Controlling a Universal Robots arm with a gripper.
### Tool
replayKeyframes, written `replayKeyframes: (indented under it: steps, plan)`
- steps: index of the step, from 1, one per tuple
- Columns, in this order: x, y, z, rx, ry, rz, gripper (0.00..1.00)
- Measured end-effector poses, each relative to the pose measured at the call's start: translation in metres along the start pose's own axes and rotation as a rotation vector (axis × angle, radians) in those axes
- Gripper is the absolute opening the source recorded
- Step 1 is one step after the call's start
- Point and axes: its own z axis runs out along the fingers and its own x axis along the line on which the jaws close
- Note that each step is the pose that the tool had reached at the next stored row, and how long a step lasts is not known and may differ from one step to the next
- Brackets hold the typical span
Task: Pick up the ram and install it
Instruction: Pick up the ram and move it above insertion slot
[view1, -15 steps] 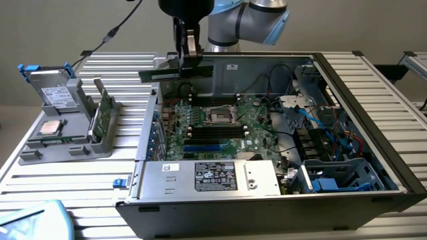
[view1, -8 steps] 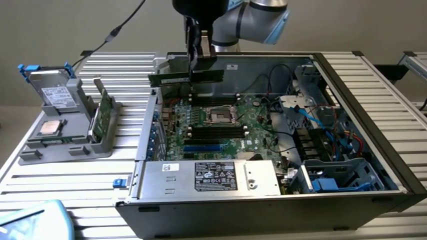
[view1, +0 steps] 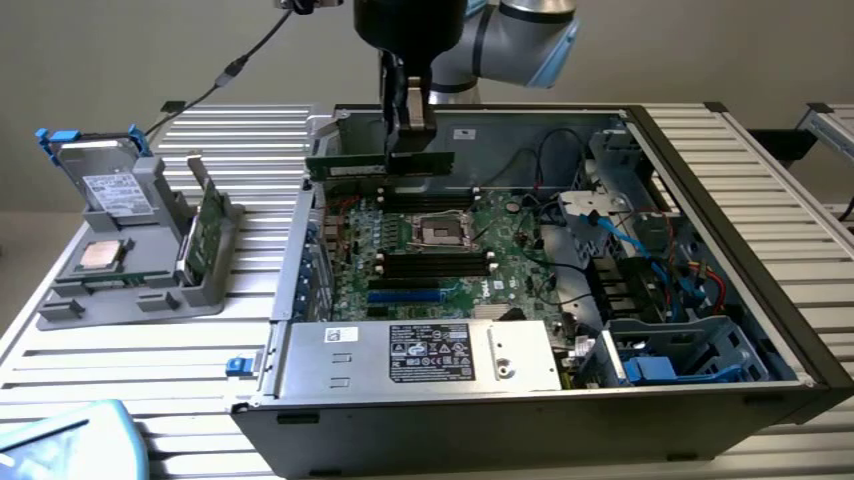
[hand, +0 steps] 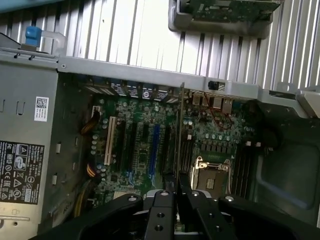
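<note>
An open computer case (view1: 534, 430) lies on a slatted table (view1: 134, 350), its labelled power supply (view1: 427, 350) nearest the camera at the lower centre of the exterior frame. Beyond it spreads the green motherboard (view1: 514, 250), with the processor socket (view1: 441, 232) at mid-frame and a bank of black memory slots (view1: 427, 262) just in front of it. Level with the board, at the exterior view's left, a grey holder (view1: 134, 290) on the table carries another green stick (view1: 200, 230). Farther back, at upper centre, the arm's gripper (view1: 407, 148) is clamped on the ram (view1: 347, 163). The stick hangs level and lengthwise well above the memory slots, with a clear gap beneath its lower edge. The wrist camera sees the ram (hand: 179, 130) edge-on, a thin line running away from the gripper (hand: 176, 192), whose jaws pinch its flat faces above the motherboard (hand: 145, 145). The stick looks light and stiff, but thin and easily damaged. A hold on both faces along the top edge, clear of the contact edge below, appears sound. The present grip sits slightly toward the exterior view's right of the middle, which could let the stick tilt.
</note>
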Motion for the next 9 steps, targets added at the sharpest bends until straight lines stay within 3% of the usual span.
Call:
replayKeyframes:
  steps: [9]
  plan:
    - [0.003,-0.0264,0.0005,-0.0037,0.0359,0.006,0.14]
